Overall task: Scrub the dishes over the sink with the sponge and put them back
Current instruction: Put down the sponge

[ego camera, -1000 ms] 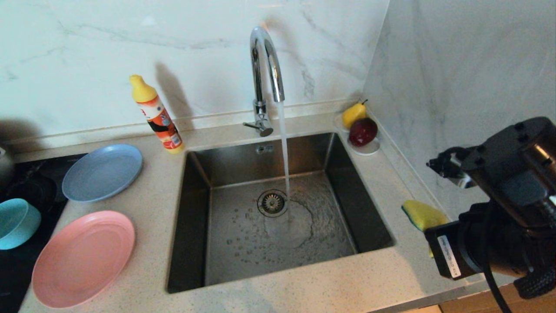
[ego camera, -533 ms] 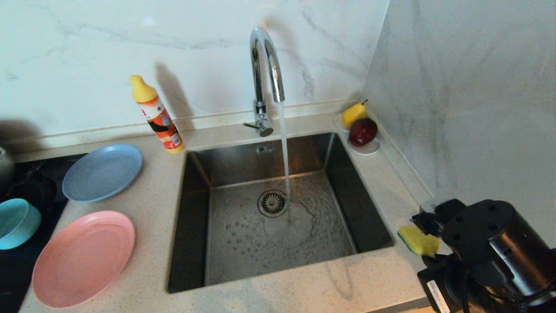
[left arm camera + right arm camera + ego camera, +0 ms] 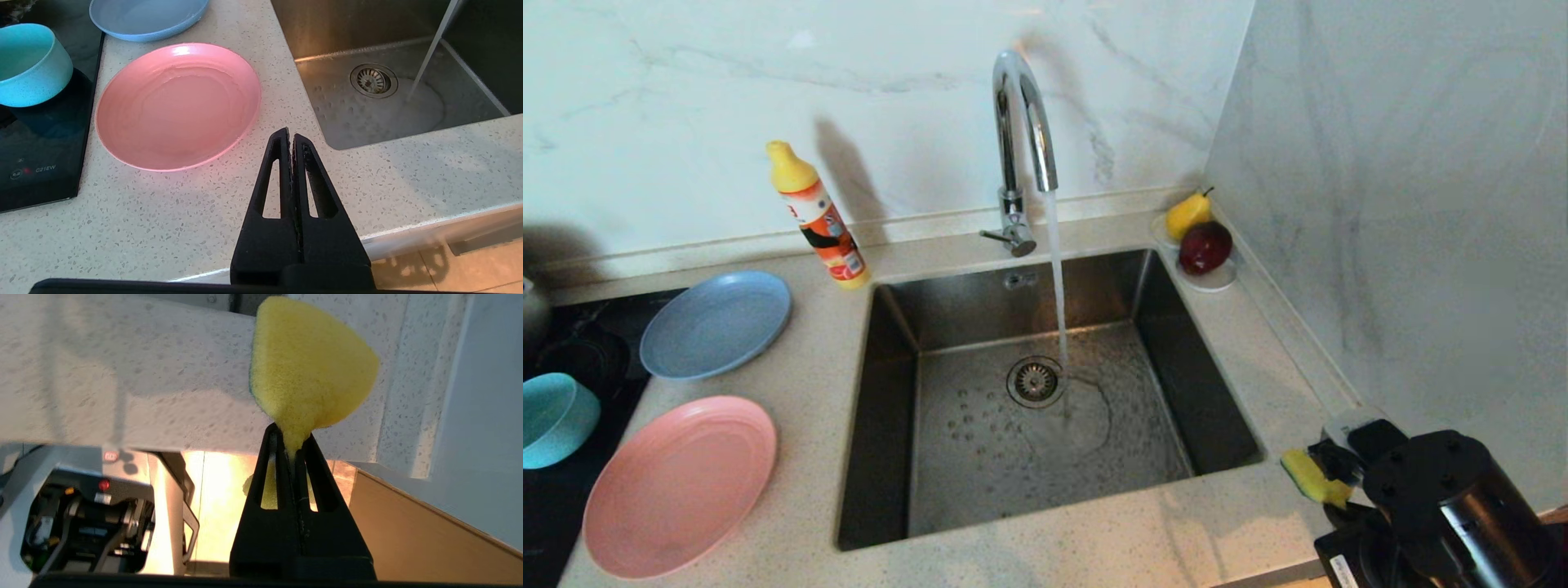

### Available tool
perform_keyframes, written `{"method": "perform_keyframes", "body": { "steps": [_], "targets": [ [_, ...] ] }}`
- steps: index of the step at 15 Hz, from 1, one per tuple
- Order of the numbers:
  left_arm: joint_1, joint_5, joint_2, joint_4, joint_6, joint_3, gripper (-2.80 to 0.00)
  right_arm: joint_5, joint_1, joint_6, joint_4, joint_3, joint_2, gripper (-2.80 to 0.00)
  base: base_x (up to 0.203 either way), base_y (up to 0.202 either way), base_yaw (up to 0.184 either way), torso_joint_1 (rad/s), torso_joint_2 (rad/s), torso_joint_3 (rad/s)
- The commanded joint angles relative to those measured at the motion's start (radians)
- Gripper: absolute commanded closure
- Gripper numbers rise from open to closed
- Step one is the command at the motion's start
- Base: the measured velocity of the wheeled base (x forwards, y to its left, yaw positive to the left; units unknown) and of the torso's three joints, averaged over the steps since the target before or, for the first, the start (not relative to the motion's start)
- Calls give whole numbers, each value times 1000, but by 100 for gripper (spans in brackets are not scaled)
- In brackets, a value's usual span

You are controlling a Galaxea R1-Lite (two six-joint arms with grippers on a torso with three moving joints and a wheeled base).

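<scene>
Pinching sponge (image 3: 310,371), fingers (image 3: 282,457) below; broad end outward.

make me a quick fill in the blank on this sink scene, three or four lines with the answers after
1. The right pincer is shut on the yellow ____.
2. Water runs from the tap into the ____.
3. On the counter, the pink plate lies nearer the front edge than the ____ plate.
4. The left pincer is shut and holds ____.

Missing words: sponge; sink; light-blue; nothing
</scene>
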Motion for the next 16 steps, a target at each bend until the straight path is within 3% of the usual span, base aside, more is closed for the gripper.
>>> {"method": "perform_keyframes", "body": {
  "steps": [1, 7, 16],
  "targets": [
    [0, 0, 1, 0, 0, 18, 0, -1, -17, -9, -68, 41, 48, 0, 0, 0, 0, 0, 0, 0],
    [0, 0, 1, 0, 0, 17, 0, 16, -59, -19, -268, 108, 157, 0, 0, 0, 0, 0, 0, 0],
    [0, 0, 1, 0, 0, 17, 0, 67, -176, -62, -410, 110, 242, 0, 0, 0, 0, 0, 0, 0]
  ]
}}
